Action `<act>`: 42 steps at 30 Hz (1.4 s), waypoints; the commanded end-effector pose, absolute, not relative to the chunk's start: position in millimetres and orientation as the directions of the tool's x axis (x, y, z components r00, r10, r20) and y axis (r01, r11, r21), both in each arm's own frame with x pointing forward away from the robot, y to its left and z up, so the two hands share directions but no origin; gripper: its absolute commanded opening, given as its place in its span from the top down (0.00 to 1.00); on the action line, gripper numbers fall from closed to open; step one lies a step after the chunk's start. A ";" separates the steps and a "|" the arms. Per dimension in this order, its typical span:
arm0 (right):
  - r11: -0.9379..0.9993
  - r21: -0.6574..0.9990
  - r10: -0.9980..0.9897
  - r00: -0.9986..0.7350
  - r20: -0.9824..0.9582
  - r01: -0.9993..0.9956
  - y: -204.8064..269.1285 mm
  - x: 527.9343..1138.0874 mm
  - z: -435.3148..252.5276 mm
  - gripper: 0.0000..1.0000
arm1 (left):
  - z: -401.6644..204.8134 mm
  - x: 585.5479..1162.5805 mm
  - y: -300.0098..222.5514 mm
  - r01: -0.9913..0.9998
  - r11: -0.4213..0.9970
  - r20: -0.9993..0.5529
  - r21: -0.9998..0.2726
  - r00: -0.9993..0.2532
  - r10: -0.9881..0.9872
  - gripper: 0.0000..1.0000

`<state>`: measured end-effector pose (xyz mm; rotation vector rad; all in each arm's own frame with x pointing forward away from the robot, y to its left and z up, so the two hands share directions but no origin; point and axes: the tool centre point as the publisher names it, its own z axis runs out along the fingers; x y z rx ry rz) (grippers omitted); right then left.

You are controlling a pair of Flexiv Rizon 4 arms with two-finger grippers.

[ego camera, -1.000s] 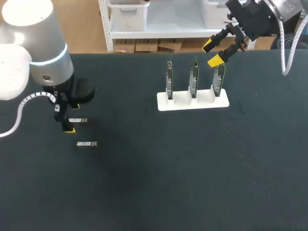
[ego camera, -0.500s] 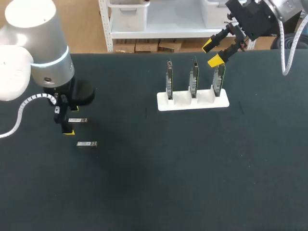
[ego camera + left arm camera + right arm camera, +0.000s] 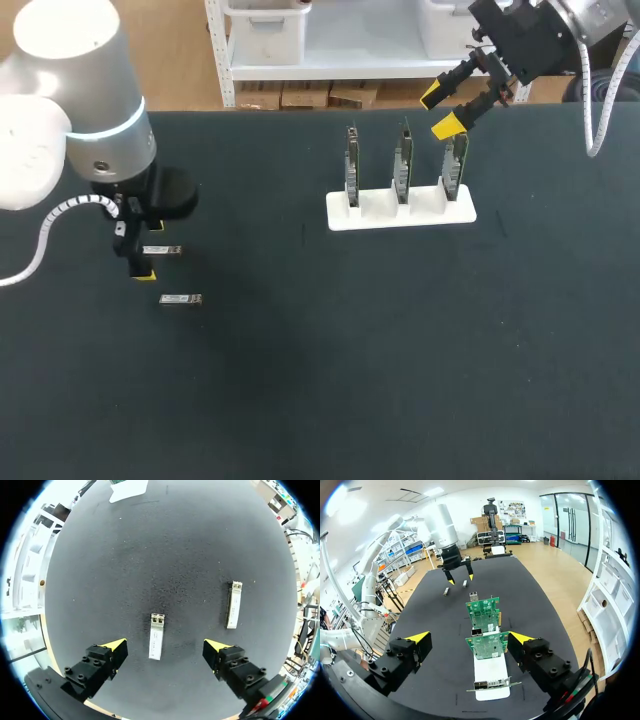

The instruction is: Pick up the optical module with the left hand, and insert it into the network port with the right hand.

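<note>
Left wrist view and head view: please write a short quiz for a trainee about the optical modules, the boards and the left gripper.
1. True or false: the left gripper is shut on an optical module.
2. How many circuit boards stand in the white holder? A: two. B: three. C: four.
3. Fill in (between / outside): the second optical module lies ___ the left gripper's fingers.
Key: 1 false; 2 B; 3 outside.

I see one silver optical module [image 3: 156, 636] lying flat, a second module [image 3: 233, 605] nearby. Three green port cards [image 3: 402, 160] stand upright in a white stand [image 3: 362, 212].
</note>
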<state>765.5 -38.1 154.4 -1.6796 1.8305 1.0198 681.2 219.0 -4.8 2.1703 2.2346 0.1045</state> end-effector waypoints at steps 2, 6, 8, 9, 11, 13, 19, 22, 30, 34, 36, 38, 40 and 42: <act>-0.010 0.211 -0.642 -0.155 -0.751 -0.978 -38.1 762.4 154.3 0.00 | -4.9 682.9 219.9 0.998 0.029 0.033 0.064 -0.031 0.999 0.00; -0.010 0.211 -0.642 -0.155 -0.751 -0.978 -38.1 762.4 154.3 0.00 | -4.6 683.9 220.3 0.997 0.029 0.034 0.064 -0.032 0.999 0.00; -0.010 0.211 -0.642 -0.155 -0.751 -0.978 -38.1 762.4 154.3 0.00 | -4.4 684.2 220.3 0.998 0.028 0.034 0.063 -0.030 0.999 0.00; -0.010 0.211 -0.642 -0.155 -0.751 -0.978 -38.1 762.4 154.3 0.00 | -4.4 684.3 220.3 0.998 0.027 0.033 0.062 -0.029 0.999 0.00; -0.010 0.211 -0.642 -0.155 -0.751 -0.978 -38.1 762.4 154.3 0.00 | -4.5 685.0 220.4 0.998 0.025 0.033 0.060 -0.027 0.999 0.00; -0.010 0.211 -0.642 -0.155 -0.751 -0.978 -38.1 762.4 154.3 0.00 | -4.8 685.5 220.8 0.998 0.023 0.034 0.053 -0.025 0.999 0.00; -0.010 0.211 -0.642 -0.155 -0.751 -0.978 -38.1 762.4 154.3 0.00 | -6.0 686.6 222.0 0.999 0.026 0.033 0.024 -0.027 0.999 0.00; -0.010 0.211 -0.642 -0.155 -0.751 -0.978 -38.1 762.4 154.3 0.00 | -6.4 687.4 221.9 0.999 0.027 0.034 0.024 -0.028 0.999 0.00; -0.010 0.211 -0.642 -0.155 -0.751 -0.978 -38.1 762.4 154.3 0.00 | -7.9 687.2 219.5 1.000 0.024 0.038 0.020 -0.024 0.999 0.00; -0.010 0.211 -0.642 -0.155 -0.751 -0.978 -38.1 762.4 154.3 0.00 | -9.0 685.6 219.2 1.000 0.023 0.038 0.013 -0.023 0.999 0.00; -0.010 0.211 -0.642 -0.155 -0.751 -0.978 -38.1 762.4 154.3 0.00 | -9.3 685.0 219.4 1.000 0.024 0.038 0.011 -0.024 0.999 0.00; -0.010 0.211 -0.642 -0.155 -0.751 -0.978 -38.1 762.4 154.3 0.00 | -9.7 684.4 219.6 1.000 0.025 0.037 0.009 -0.025 0.999 0.00; -0.010 0.211 -0.642 -0.155 -0.751 -0.978 -38.1 762.4 154.3 0.00 | -10.8 684.4 220.3 1.000 0.026 0.038 0.007 -0.027 0.999 0.00; -0.010 0.211 -0.642 -0.155 -0.751 -0.978 -38.1 762.4 154.3 0.00 | -11.0 684.5 220.4 1.000 0.027 0.040 0.007 -0.027 0.999 0.00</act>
